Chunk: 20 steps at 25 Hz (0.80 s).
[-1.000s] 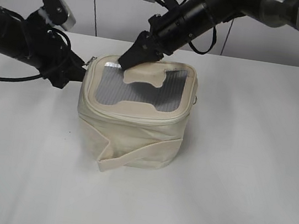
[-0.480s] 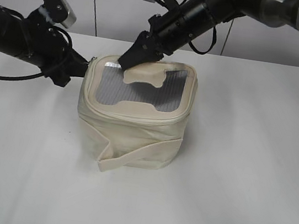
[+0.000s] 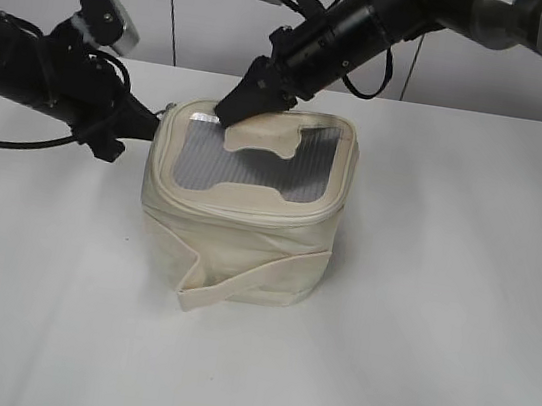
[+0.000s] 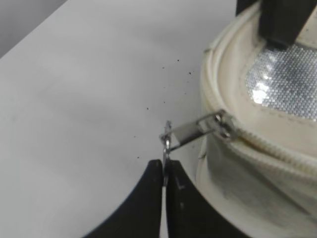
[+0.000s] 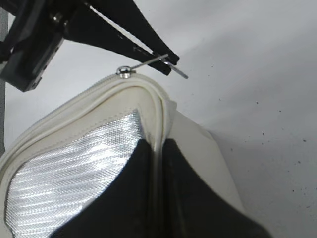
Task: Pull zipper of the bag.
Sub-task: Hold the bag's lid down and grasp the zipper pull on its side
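The cream bag [image 3: 246, 235] stands mid-table with its grey mesh lid [image 3: 247, 159] up. The zipper track [image 4: 277, 154] runs around the lid rim. My left gripper [image 4: 164, 163] is shut on the ring of a silver zipper pull [image 4: 190, 131], which sticks out sideways from the bag's corner. In the exterior view the left gripper [image 3: 153, 122] is at the bag's upper left corner. My right gripper [image 5: 157, 144] is shut on the lid rim of the bag [image 5: 193, 144]; in the exterior view it [image 3: 227, 112] pinches the back left edge. A second pull is not visible.
The white table [image 3: 437, 317] extends around the bag. A wide cream strap [image 3: 249, 286] hangs across the bag's front. The two arms nearly meet at the bag's back left corner, where the left fingers [image 5: 143, 34] show in the right wrist view.
The left arm has shifted very slightly at the bag's corner and has closed on the pull. The bag and the right arm have not visibly moved.
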Tool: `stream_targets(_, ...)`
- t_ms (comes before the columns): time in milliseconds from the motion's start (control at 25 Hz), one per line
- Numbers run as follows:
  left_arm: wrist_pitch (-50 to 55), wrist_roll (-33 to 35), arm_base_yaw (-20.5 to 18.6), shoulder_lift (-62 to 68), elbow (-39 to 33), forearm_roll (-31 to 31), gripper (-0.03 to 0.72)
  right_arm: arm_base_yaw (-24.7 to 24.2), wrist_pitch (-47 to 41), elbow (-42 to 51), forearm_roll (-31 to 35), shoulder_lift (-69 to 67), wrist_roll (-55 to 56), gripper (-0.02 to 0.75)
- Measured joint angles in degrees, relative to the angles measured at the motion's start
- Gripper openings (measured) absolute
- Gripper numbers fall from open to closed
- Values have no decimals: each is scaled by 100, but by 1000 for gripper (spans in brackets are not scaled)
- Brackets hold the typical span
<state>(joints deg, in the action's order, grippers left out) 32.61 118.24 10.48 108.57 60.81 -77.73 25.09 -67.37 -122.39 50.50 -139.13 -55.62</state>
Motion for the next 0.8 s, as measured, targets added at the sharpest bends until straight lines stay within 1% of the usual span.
stream_targets(120, 6, -355, 0, -68, 0, 365, -3, 0, 0, 0, 0, 0, 64, 44)
stream_targets(200, -42, -895, 0, -199, 0, 748, -3, 0, 0, 0, 0, 0, 98, 44)
stream_targets(280, -63, -1430, 0, -382, 0, 1262, -3, 0, 5, 0, 0, 0, 155, 44)
stream_targets(400, 71, -2233, 0, -597, 0, 1918, -3, 0, 21, 0, 0, 0, 258, 44)
stream_targets(480, 97, -2642, 0, -720, -9, 2224, -3, 0, 21, 0, 0, 0, 321, 44)
stream_targets(600, 109, -2973, 0, -965, -220, 2503, -3, 0, 26, 0, -4, 0, 421, 44)
stream_targets(800, 36, -3065, 40, -1469, -885, 2435, -3, 0, 6, 0, 37, 0, 505, 44)
